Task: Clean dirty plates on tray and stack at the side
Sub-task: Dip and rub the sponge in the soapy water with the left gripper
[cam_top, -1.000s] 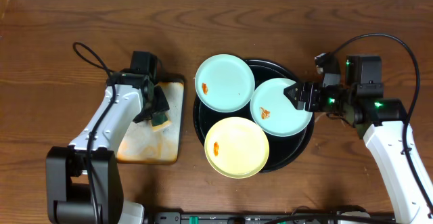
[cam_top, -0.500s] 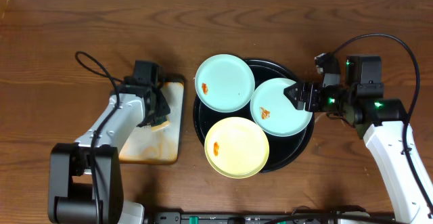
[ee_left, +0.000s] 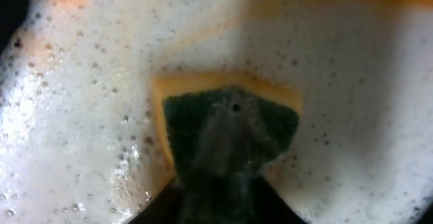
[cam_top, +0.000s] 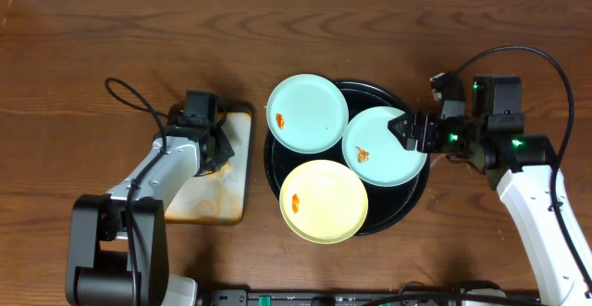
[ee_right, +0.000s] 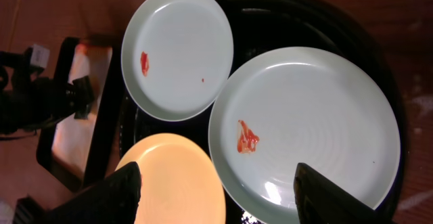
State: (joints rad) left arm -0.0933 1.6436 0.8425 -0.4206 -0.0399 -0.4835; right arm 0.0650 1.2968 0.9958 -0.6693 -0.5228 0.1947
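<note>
**Overhead:** all three plates lie on the black tray [cam_top: 421, 184], with one pale blue plate [cam_top: 307, 114] at its upper left, a second blue plate [cam_top: 384, 149] at its right and the yellow plate [cam_top: 324, 201] in front. None is stacked aside yet. Your left gripper [cam_top: 215, 153] dips into the stained rectangular tray [cam_top: 231, 190], presumably to fetch a sponge. Your right gripper [cam_top: 407, 130] hovers at the second blue plate's edge, likely to steady it.

**Left wrist:** the green-backed sponge [ee_left: 230, 122] sits in foam [ee_left: 81, 116]; you cannot tell whether the jaws clasp it.

**Right wrist:** the fingers [ee_right: 122, 193] stand wide apart, released, beside the sauce smear [ee_right: 247, 137]
</note>
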